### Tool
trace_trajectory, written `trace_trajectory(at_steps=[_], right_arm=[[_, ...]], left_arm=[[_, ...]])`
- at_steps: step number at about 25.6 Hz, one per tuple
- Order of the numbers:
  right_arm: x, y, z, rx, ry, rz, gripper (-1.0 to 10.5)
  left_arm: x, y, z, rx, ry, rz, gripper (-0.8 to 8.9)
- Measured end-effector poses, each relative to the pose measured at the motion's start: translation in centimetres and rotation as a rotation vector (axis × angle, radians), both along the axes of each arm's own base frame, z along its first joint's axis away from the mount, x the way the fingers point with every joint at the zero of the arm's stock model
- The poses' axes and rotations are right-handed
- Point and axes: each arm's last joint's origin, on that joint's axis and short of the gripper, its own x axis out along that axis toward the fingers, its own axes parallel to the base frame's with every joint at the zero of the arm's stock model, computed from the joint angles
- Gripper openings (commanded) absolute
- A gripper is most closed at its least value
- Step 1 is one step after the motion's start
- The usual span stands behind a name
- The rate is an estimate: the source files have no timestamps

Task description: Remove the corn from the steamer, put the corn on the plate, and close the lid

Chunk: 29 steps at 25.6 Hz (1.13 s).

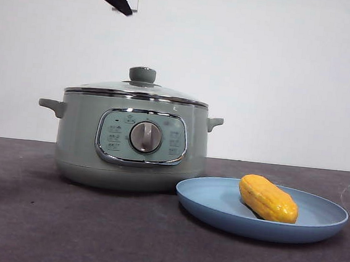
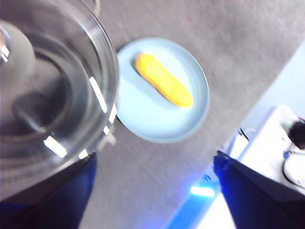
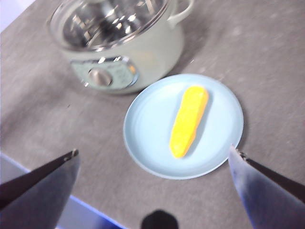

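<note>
The corn point(image 1: 267, 199) lies on its side on the plate point(image 1: 217, 203), which sits on the dark bench point(image 1: 29, 228) just right of the steamer point(image 1: 130, 142) and a little nearer. The lid point(image 1: 139, 89) rests closed on the steamer. The left gripper point(image 2: 152, 191) hangs above the steamer, jaws apart and empty. The right gripper point(image 3: 152, 167) hovers high over the plate, jaws spread wide, holding nothing.
</note>
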Motion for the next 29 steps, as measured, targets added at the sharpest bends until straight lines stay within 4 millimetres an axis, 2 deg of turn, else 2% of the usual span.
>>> trace_trajectory(at_steps=[2,6,7,8,29], right_arm=[[0.0,0.0,-0.2,-0.017,0.022,0.006,5.3],[-0.1,0.0,-0.9,-0.061,0.104,0.008,1.0],[-0.1,0.0,-1.1,-0.071,0.122,0.008,0.1],[-0.1,0.0,-1.2,-0.08,0.138,0.009,-0.2],[-0.1,0.0,-1.4,-0.1,0.156,0.016,0.0]], left_arm=[[-0.4,0.2,0.1,0.01,0.018,-0.001,2.3],[-0.8,0.4,0.0,0.032,0.055,-0.004,0.09],[-0.9,0.5,-0.1,0.037,0.059,-0.008,-0.17],[-0.9,0.5,-0.1,0.038,0.054,-0.016,-0.08],[-0.9,0.5,-0.1,0.043,0.04,-0.037,-0.04]])
